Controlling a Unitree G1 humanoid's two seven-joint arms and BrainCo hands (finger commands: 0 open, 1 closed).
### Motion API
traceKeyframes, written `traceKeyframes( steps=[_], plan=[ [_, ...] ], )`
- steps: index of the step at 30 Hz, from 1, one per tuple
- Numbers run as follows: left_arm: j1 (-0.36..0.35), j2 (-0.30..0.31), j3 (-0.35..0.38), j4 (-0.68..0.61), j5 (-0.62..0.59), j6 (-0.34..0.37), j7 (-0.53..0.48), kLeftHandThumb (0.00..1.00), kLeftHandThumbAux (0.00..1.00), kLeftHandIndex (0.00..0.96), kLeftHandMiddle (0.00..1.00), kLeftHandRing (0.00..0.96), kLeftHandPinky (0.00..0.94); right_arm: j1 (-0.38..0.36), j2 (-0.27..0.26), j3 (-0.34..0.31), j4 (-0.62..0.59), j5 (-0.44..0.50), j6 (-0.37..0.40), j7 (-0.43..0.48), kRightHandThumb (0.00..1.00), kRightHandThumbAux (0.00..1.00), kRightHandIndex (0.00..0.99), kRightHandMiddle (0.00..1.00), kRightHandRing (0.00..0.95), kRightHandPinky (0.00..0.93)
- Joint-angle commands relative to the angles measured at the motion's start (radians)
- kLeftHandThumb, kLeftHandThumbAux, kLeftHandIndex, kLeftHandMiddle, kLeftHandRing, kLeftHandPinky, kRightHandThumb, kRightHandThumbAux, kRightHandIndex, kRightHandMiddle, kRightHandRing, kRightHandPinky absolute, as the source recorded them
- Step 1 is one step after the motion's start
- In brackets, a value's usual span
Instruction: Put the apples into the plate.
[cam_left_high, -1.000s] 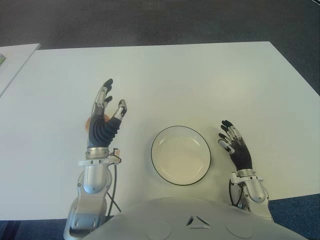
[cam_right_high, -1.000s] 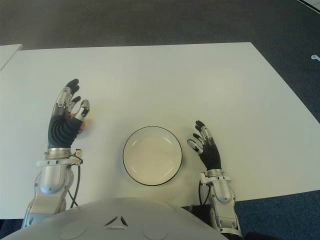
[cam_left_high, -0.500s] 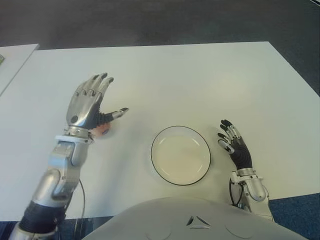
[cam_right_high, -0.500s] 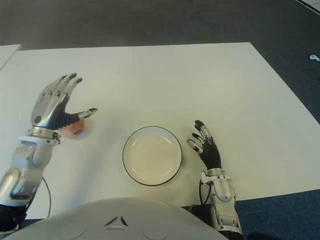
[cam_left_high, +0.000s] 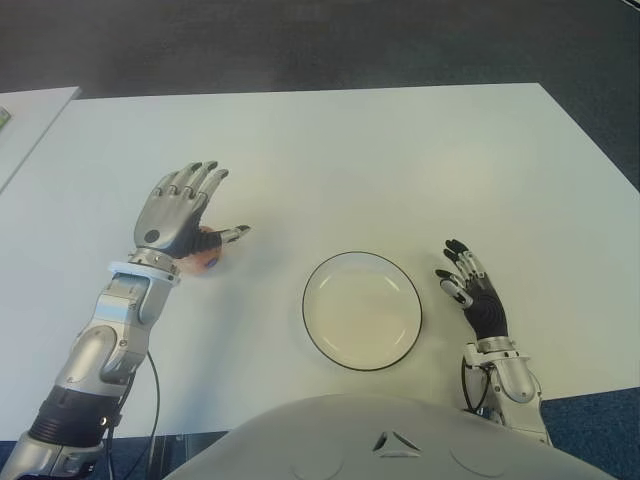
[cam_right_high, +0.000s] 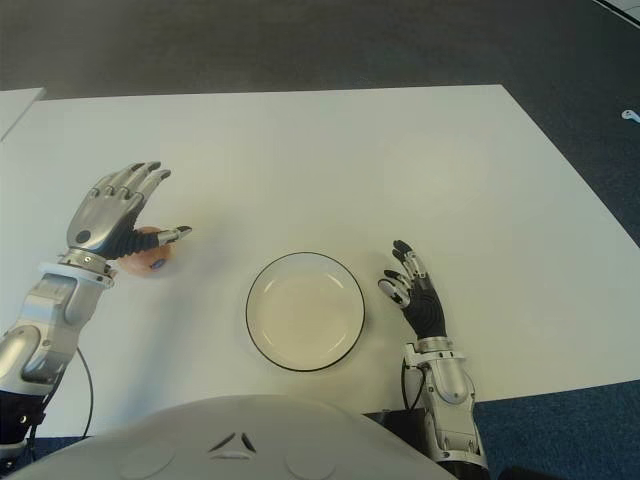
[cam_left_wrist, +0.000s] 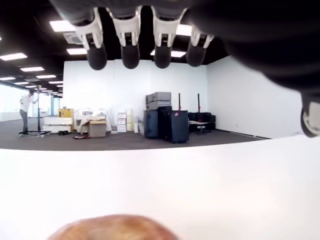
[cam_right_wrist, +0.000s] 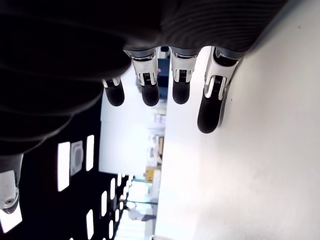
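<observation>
left hand (cam_left_high: 180, 212): fingers spread, palm over the apple (cam_left_high: 207, 256), not gripping
right hand (cam_left_high: 475, 297): relaxed, beside the plate (cam_left_high: 310, 335)

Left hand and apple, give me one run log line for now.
left hand: open, over orange-red apple | white black-rimmed plate: empty | right hand: idle, right of plate

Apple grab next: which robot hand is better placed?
Left. The left robot hand is over the apple, fingers spread, nothing held. The right robot hand is open on the far side of the plate.
</observation>
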Motion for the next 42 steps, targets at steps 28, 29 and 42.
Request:
traceKeyframes(
  steps=[28, 29, 42],
  plan=[
    [-0.026, 0.087, -0.026, 0.193, 0.044, -0.100, -0.008, 0.253, 0.293, 0.036, 0.000, 0.000, 0.027, 0.004, 0.008, -0.031, 0.074, 0.013, 0.039, -0.016, 0.126, 0.448, 0.000, 0.000, 0.000, 0.000],
    [-0.027, 0.088, -0.027, 0.198, 0.043, -0.101, -0.009, 0.252, 0.293, 0.036, 0.000, 0.000, 0.027, 0.003, 0.008, -0.033, 0.075, 0.018, 0.039, -0.013, 0.127, 0.447, 0.000, 0.000, 0.000, 0.000],
    [-0.019, 0.105, -0.035, 0.219, 0.040, -0.105, -0.019, 0.256, 0.299, 0.030, 0.000, 0.000, 0.039, -0.003, 0.009, -0.048, 0.080, 0.035, 0.034, -0.010, 0.133, 0.437, 0.000, 0.000, 0.000, 0.000]
  ],
)
